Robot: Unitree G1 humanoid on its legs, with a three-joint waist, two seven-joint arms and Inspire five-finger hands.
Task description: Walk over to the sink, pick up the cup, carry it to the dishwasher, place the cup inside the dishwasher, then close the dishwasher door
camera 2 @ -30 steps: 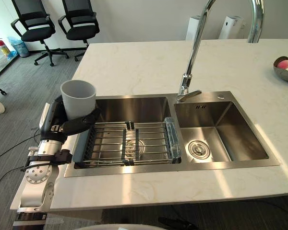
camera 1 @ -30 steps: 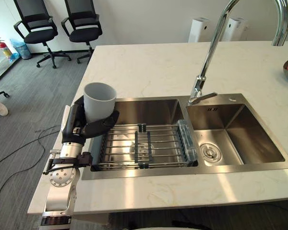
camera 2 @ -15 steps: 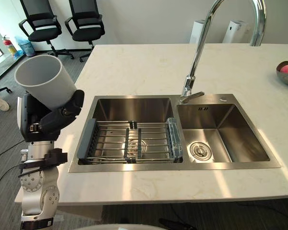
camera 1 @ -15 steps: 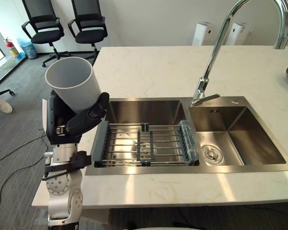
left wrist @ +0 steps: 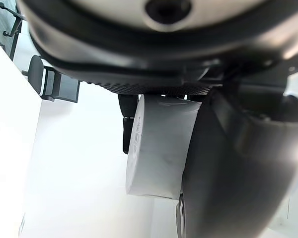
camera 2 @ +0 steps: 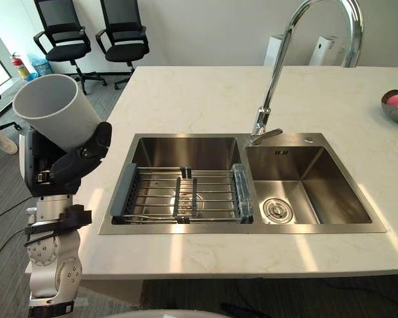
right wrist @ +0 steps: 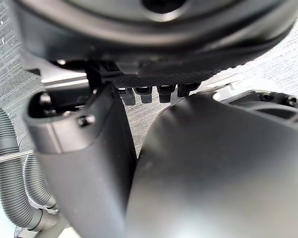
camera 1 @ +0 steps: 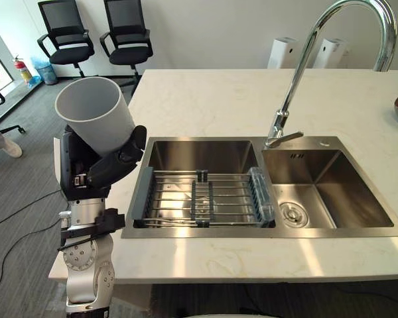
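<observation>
Off the left edge of the pale stone-look countertop point(camera 1: 219, 99), a light grey plastic cup point(camera 1: 96, 116) is held up in the air. It is gripped by the dark left hand point(camera 1: 103, 169), with fingers and thumb curled round its lower body. The cup is tilted, its open mouth turned up and away from the counter. It is seen well clear of the stainless-steel double sink point(camera 1: 205, 149), where a wire drying rack with grey ends point(camera 1: 205, 199) is laid across the left basin. A tall curved chrome faucet point(camera 1: 305, 59) is seen behind the basins. The right hand point(right wrist: 89, 163) is shown from very close; it is open.
</observation>
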